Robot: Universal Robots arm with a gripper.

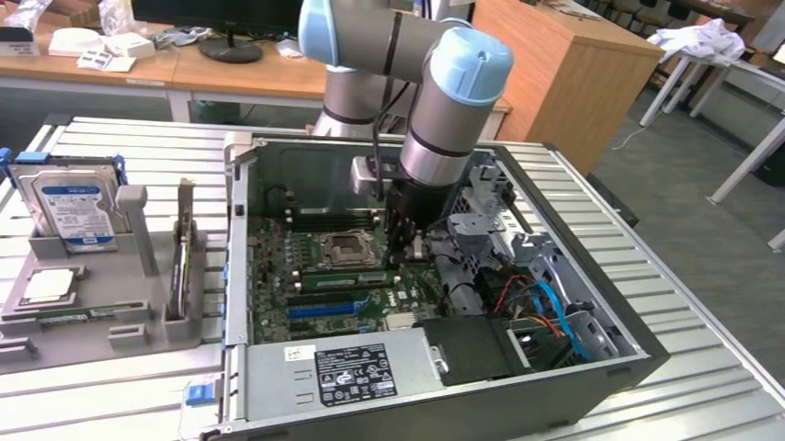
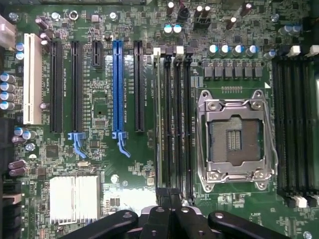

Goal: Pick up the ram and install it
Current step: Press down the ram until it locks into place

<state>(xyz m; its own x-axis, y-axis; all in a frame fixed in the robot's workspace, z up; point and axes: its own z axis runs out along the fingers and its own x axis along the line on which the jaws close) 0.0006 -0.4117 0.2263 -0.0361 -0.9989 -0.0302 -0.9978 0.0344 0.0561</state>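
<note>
Jaws [image 2: 169, 211] pressed together, nothing gripped, down inside the open PC case [image 1: 576, 386] on the tabletop [image 1: 110, 404]. Ram [image 2: 158, 119] sits edge-up in the slot right ahead of the jaws, beside the empty CPU socket [image 2: 234, 139]. Hard drive [image 1: 73, 207] well off in its holder

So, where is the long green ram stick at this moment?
The long green ram stick stands on edge in a memory slot of the motherboard, beside the empty silver processor socket, with the shut gripper at its end.
</note>
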